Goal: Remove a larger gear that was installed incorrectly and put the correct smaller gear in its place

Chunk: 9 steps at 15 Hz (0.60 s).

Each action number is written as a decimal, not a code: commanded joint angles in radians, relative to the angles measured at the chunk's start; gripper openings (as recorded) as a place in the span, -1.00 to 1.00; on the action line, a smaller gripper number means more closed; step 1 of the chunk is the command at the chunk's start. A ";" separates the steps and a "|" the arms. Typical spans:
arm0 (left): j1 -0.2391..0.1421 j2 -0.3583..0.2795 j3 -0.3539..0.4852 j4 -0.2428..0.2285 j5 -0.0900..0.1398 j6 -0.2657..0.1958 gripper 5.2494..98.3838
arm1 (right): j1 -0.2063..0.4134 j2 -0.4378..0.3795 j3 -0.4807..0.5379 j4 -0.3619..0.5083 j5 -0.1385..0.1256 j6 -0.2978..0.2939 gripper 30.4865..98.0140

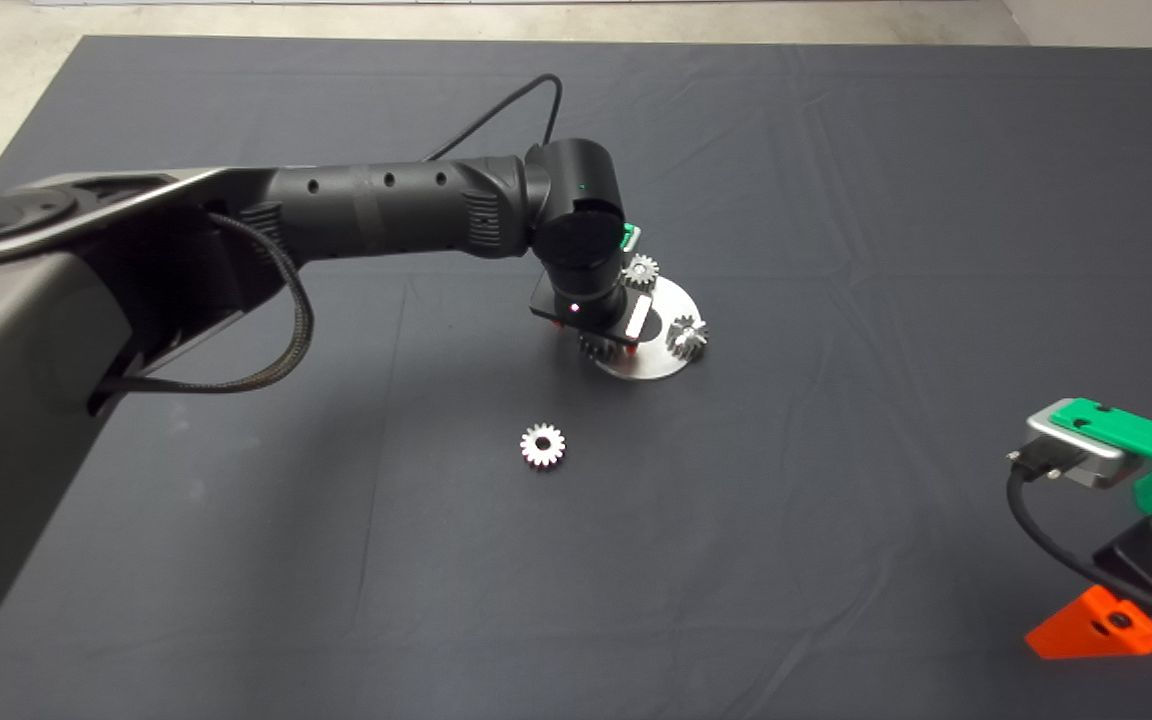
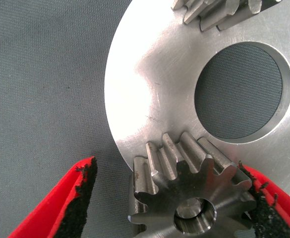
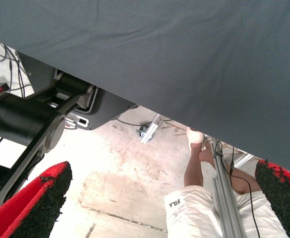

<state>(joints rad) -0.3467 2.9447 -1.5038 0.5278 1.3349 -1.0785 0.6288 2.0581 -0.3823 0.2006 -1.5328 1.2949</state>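
A round steel plate (image 1: 658, 366) lies mid-mat and carries three small gears. My left gripper (image 1: 604, 350) is down over its near-left edge, fingers open around a smaller gear (image 2: 184, 198) that sits on the plate (image 2: 149, 89) with a pin in its bore. One pad (image 2: 263, 208) is at the gear's teeth and the other (image 2: 78, 198) stands apart. The other two small gears (image 1: 642, 268) (image 1: 686, 335) are on the plate. The larger gear (image 1: 542, 445) lies flat on the mat, in front and to the left of the plate. My right gripper (image 1: 1116, 440) is parked at the lower right, open and empty.
The plate has a large round hole (image 2: 241, 89) showing the mat. An orange wedge-shaped part (image 1: 1091, 625) sits by the right arm. The right wrist view shows the mat's edge, the floor and a person's legs (image 3: 199, 168).
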 commanded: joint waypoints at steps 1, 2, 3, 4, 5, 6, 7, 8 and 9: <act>-0.015 0.001 -0.001 0.015 0.006 0.005 0.40 | 0.011 0.001 0.005 0.023 -0.095 0.006 0.99; -0.015 0.002 -0.001 0.015 0.006 0.005 0.39 | 0.011 0.001 0.007 0.023 -0.095 0.006 0.99; -0.015 0.001 0.001 0.015 0.006 0.005 0.39 | 0.012 0.000 0.007 0.023 -0.095 0.006 0.99; -0.015 0.001 0.001 0.015 0.006 0.005 0.31 | 0.012 0.001 0.007 0.022 -0.095 0.006 0.99; -0.015 0.001 -0.001 0.015 0.006 0.002 0.28 | 0.012 0.001 0.007 0.022 -0.095 0.005 0.99; -0.015 0.001 0.001 0.015 0.006 0.000 0.28 | 0.012 0.001 0.007 0.022 -0.095 0.006 0.99; -0.015 0.002 0.004 0.015 0.006 -0.001 0.28 | 0.012 0.000 0.007 0.022 -0.093 0.006 0.99; -0.015 0.001 0.004 0.015 0.006 -0.001 0.22 | 0.012 0.001 0.007 0.022 -0.094 0.005 0.99; -0.015 0.001 0.002 0.015 0.007 -0.001 0.19 | 0.012 0.001 0.007 0.022 -0.093 0.004 0.99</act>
<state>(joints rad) -0.3464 2.9447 -1.5038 0.5277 1.3281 -1.0800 0.6291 2.0581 -0.3823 0.2006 -1.5328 1.2949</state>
